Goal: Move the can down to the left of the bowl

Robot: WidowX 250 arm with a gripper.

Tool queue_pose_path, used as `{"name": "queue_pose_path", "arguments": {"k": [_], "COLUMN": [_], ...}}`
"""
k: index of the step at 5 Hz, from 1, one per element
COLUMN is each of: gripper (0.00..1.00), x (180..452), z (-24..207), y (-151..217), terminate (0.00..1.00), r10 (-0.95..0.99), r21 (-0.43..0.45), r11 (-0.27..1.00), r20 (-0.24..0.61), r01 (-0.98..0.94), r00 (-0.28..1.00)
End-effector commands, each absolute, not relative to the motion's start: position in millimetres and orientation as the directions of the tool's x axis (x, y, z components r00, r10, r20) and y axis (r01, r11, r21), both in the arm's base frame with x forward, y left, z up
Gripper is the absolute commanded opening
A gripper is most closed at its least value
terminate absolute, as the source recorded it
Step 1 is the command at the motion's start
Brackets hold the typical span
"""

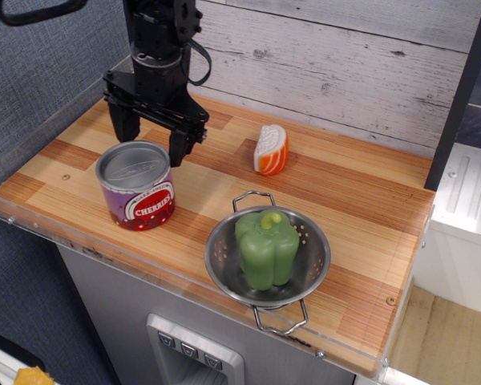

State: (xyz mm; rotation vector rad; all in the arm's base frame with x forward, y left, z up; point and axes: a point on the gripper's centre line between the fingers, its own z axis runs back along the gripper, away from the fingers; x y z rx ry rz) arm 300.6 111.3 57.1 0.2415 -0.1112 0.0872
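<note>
The can (136, 191), a short tin with a silver lid and a purple-and-red "CHERRIES" label, stands upright on the wooden counter, left of the bowl and apart from it. My black gripper (150, 148) reaches down over the can's rear rim. One finger (121, 127) is at its back left and the other at its right, closed on the can. The bowl (313, 261), a perforated steel colander with wire loop handles, sits at the front middle and holds a green pepper (266, 247).
An orange-and-white toy piece (271, 149) lies at the back, right of the gripper. The wooden counter (361, 200) has a clear plastic lip on its front and left edges. A plank wall stands behind. The arm's black column stands at the back left.
</note>
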Motion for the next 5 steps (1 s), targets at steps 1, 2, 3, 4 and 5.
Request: {"name": "queue_pose_path", "arguments": {"k": [1,2,3,4,5], "gripper": [1.0,1.0,1.0,1.0,1.0], "x": [280,280,285,290,297], "z": [82,81,99,113,129], "y": [114,114,117,113,96], "terminate": [0.0,0.0,0.0,0.0,0.0], "r10": [0.089,0.072,0.088,0.044,-0.071], "r21": [0.244,0.26,0.247,0.218,0.219], "r11": [0.96,0.957,0.958,0.97,0.976], "r20": [0.201,0.205,0.226,0.281,0.365], "r01": [-0.137,-0.125,-0.145,-0.109,-0.012], "r00": [0.976,0.976,0.97,0.959,0.928]}}
